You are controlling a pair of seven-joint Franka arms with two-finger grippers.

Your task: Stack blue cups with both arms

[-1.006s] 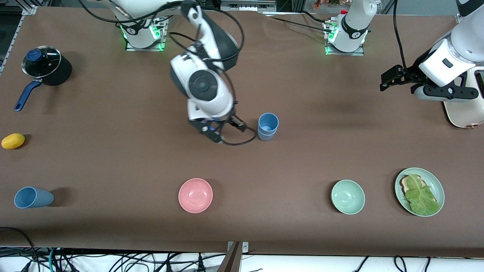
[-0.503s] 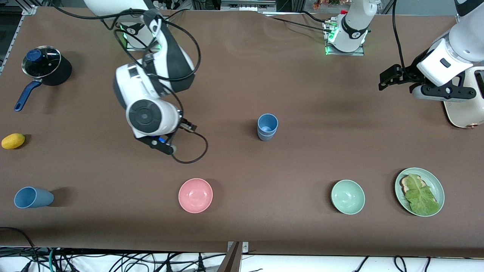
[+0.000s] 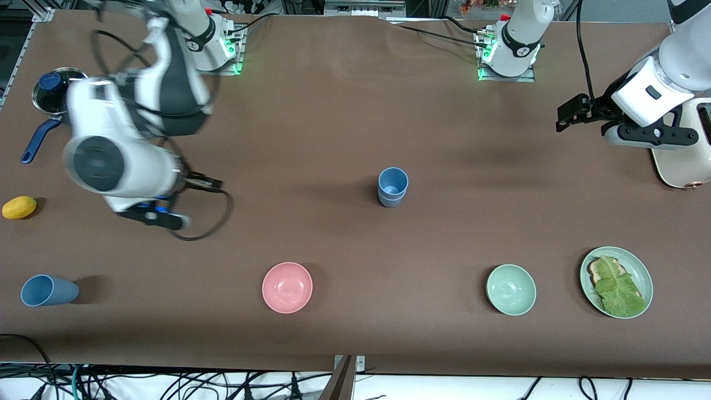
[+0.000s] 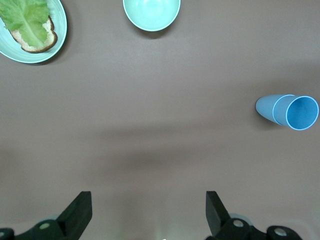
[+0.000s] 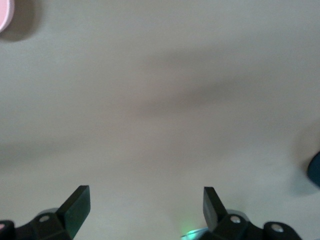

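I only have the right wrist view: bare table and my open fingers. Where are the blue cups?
Observer: Two blue cups stand nested, upright, at the middle of the table.
Operator: Any blue cup left loose?
Observer: Yes, a third blue cup stands upright toward the right arm's end, nearer the front camera than the mango.
Operator: And the left arm?
Observer: It waits; the left gripper hangs open over bare table toward its own end.
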